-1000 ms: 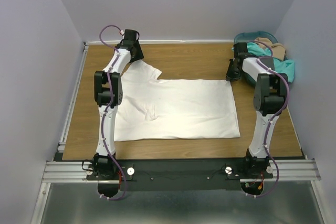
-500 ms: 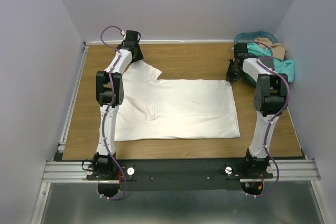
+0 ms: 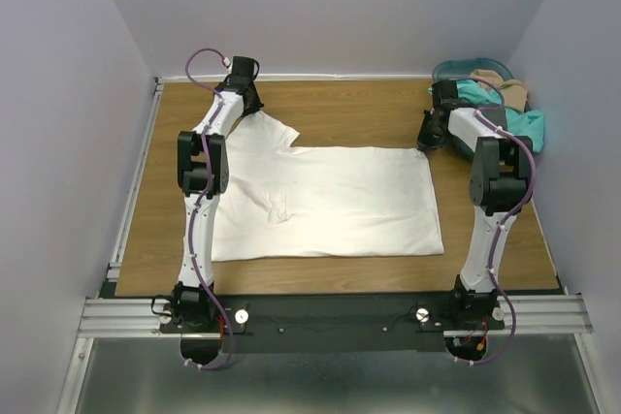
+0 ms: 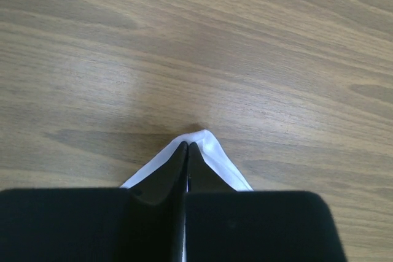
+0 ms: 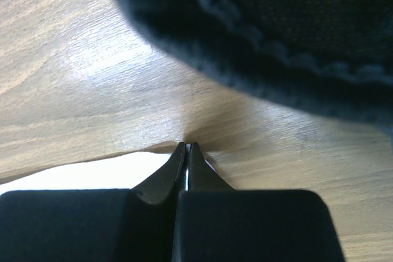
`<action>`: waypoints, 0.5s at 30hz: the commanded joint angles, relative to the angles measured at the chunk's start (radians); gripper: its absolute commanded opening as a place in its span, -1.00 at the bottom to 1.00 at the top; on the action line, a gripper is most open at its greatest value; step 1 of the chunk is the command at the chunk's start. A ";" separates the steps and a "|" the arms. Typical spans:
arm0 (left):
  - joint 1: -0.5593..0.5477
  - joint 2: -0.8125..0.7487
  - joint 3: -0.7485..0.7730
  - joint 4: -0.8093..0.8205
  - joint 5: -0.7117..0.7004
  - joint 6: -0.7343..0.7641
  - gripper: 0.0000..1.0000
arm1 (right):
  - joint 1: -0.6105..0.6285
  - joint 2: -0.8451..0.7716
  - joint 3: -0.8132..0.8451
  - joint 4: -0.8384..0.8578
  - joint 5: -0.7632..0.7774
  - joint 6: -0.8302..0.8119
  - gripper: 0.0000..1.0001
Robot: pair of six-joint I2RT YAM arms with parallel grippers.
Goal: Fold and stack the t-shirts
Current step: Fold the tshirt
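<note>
Fold setup: left gripper (image 4: 187,146) and right gripper (image 5: 186,146) each pinch a far corner of the white t-shirt (image 3: 340,201); next likely an even lift nearward.

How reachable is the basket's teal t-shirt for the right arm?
Probably not freely: the right gripper seems shut on the white t-shirt corner, though the teal t-shirt lies close beside it, only the basket's side between.

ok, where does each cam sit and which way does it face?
Top external: above and behind the bases, looking down on the table; left arm and right arm both show.
Left wrist: on the left wrist, facing the tabletop; left gripper shut on the white t-shirt corner.
Right wrist: same on the right; right gripper shut on another corner.
Shared: all three show the white t-shirt and table.
</note>
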 commanded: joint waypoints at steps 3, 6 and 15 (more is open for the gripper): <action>-0.001 0.028 0.016 0.011 0.001 0.011 -1.00 | -0.003 -0.011 -0.024 -0.045 -0.050 0.006 -0.96; 0.000 -0.001 -0.004 0.050 0.016 0.010 -1.00 | -0.005 -0.014 -0.008 -0.045 -0.055 0.009 -0.99; 0.022 -0.024 0.005 0.198 0.156 0.002 -1.00 | -0.005 0.022 0.094 -0.046 -0.037 0.008 -0.99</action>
